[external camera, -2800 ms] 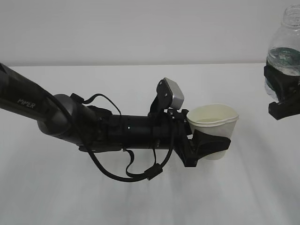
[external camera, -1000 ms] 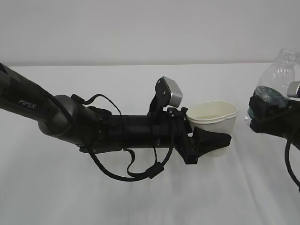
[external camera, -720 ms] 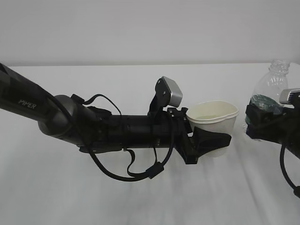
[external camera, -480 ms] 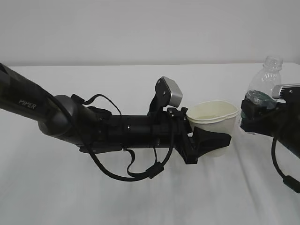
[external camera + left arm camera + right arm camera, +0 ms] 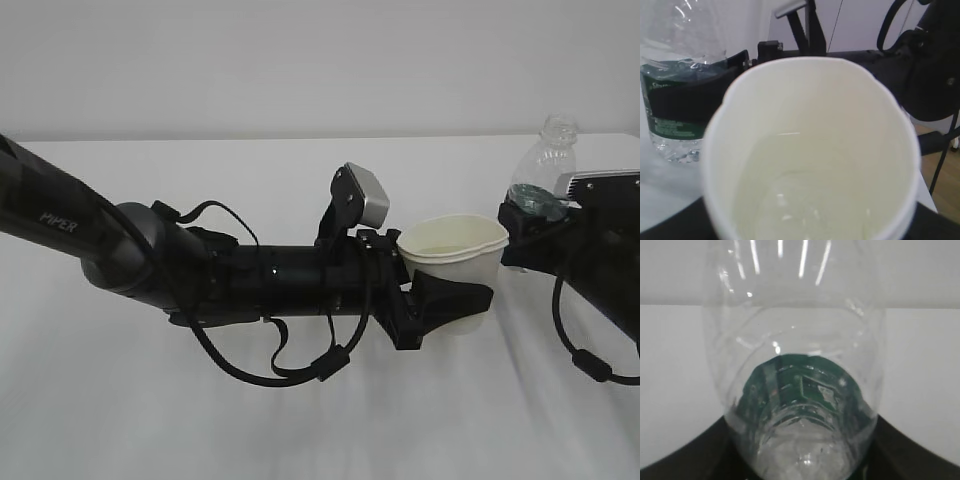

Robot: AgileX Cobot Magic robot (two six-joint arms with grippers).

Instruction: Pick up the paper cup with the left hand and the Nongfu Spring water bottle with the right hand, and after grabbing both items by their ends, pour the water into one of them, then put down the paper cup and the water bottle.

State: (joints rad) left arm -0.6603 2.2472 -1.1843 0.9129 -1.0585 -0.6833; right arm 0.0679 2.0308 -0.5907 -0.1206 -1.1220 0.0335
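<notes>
Exterior view: left end effector [image 5: 445,305] clamps the paper cup [image 5: 455,262] upright, keeping its water [image 5: 810,200] in. Right end effector [image 5: 530,235] grips the Nongfu Spring water bottle [image 5: 540,175] upright at its label, probably for setting down on the table [image 5: 300,430].

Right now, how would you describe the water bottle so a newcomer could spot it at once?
Start at the long black left arm lying across the white table and follow it to the paper cup in its claw. Just right of that cup stands the Nongfu Spring water bottle, gripped by the right claw. Unlike the opaque white cup, it is clear, green-labelled and capless.

Bottle [image 5: 545,170] lowered from high right; now upright beside cup [image 5: 455,262]
</notes>
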